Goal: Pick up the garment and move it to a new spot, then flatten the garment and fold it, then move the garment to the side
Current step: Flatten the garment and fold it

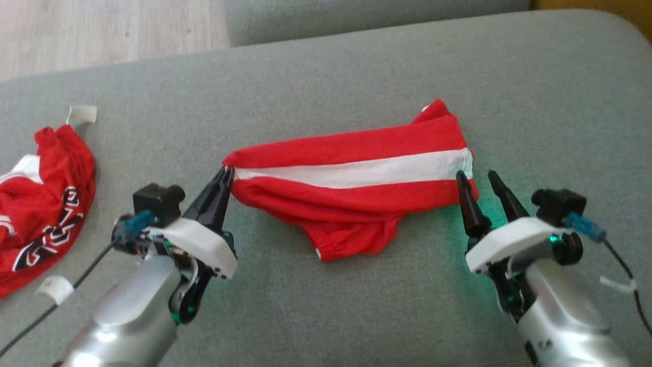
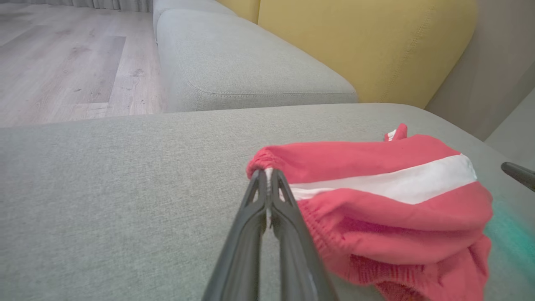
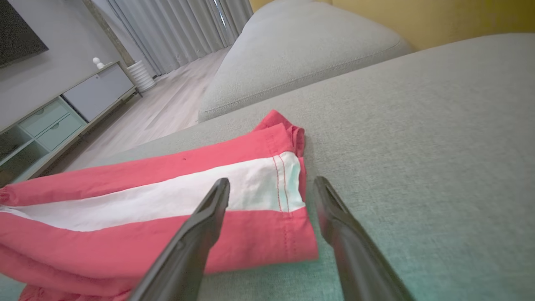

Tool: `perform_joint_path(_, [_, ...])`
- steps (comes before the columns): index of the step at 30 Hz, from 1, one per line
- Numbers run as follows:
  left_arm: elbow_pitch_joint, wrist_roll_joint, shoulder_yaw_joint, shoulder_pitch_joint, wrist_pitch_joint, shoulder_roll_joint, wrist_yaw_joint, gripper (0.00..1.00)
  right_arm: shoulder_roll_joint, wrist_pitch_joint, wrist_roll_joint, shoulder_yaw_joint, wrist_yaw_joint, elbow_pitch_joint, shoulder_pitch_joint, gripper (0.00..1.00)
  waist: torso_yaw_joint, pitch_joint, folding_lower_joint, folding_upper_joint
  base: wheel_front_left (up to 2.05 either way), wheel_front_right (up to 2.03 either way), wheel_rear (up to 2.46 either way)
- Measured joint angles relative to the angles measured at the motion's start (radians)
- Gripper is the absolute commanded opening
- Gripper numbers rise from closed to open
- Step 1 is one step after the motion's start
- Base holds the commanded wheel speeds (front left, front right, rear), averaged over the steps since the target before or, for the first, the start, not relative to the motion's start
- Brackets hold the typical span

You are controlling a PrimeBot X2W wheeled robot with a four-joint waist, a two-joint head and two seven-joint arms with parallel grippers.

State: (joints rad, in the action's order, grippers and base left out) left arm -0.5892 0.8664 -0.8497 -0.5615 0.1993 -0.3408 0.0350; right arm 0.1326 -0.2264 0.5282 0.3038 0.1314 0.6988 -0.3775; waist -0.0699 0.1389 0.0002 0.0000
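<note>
The garment [image 1: 351, 178], red shorts with a white side stripe, lies stretched across the grey cushion [image 1: 326, 86]. My left gripper [image 1: 227, 172] is shut on the garment's gathered waistband at its left end; in the left wrist view the closed fingertips of this gripper [image 2: 266, 175] pinch that red and white edge [image 2: 376, 196]. My right gripper [image 1: 478, 177] stands open at the garment's right hem. In the right wrist view the gripper [image 3: 271, 186] straddles the stitched hem corner [image 3: 288, 209], one finger over the cloth, the other over bare cushion.
A second red garment [image 1: 43, 199] with black and white lettering lies bunched at the cushion's left edge. Another grey cushion [image 2: 234, 58] and a yellow backrest [image 2: 359, 46] stand beyond. Wooden floor [image 2: 62, 62] lies past the far edge.
</note>
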Motion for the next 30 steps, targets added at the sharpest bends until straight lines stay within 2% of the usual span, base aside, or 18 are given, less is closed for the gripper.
perform_joint_path(4, [-0.023, -0.016, -0.003, -0.038, 0.006, 0.0, 0.002, 0.0, 0.037, 0.014, 0.113, 0.087, 0.0, 0.052, -0.073, 1.0, 0.012, 0.034, 0.0, 0.0, 0.0, 0.0, 0.0])
perform_joint_path(11, [-0.048, -0.024, -0.017, -0.052, 0.013, 0.005, 0.01, 0.0, 0.071, 0.021, 0.272, 0.215, 0.0, 0.068, -0.136, 1.0, 0.031, 0.059, -0.0001, 0.0, 0.0, 0.0, 0.0])
perform_joint_path(23, [-0.072, -0.034, -0.024, -0.074, 0.021, 0.013, 0.022, 0.0, 0.117, -0.003, 0.41, 0.353, 0.0, 0.11, -0.198, 1.0, 0.055, 0.079, -0.0001, 0.0, 0.0, 0.0, 0.0])
perform_joint_path(24, [-0.075, -0.034, -0.024, -0.074, 0.021, 0.013, 0.027, 0.0, 0.12, -0.004, 0.421, 0.365, 0.0, 0.11, -0.201, 0.94, 0.055, 0.079, -0.0001, 0.0, 0.0, 0.0, 0.0])
perform_joint_path(25, [-0.077, -0.034, -0.024, -0.075, 0.022, 0.014, 0.027, 0.0, 0.123, -0.004, 0.43, 0.375, 0.0, 0.11, -0.204, 0.78, 0.056, 0.079, -0.0001, 0.0, 0.0, 0.0, 0.0])
perform_joint_path(26, [-0.079, -0.034, -0.024, -0.076, 0.022, 0.015, 0.027, 0.0, 0.127, -0.004, 0.438, 0.383, 0.0, 0.11, -0.208, 0.71, 0.056, 0.079, -0.0002, 0.0, 0.0, 0.0, 0.0])
perform_joint_path(27, [-0.081, -0.034, -0.024, -0.078, 0.022, 0.016, 0.027, 0.0, 0.131, -0.007, 0.442, 0.393, 0.0, 0.11, -0.21, 0.56, 0.057, 0.078, -0.0001, 0.0, 0.0, 0.0, 0.0])
perform_joint_path(30, [-0.087, -0.034, -0.025, -0.082, 0.023, 0.017, 0.027, 0.0, 0.136, -0.015, 0.445, 0.422, 0.0, 0.11, -0.21, 0.2, 0.056, 0.075, -0.0002, 0.0, 0.0, 0.0, 0.0])
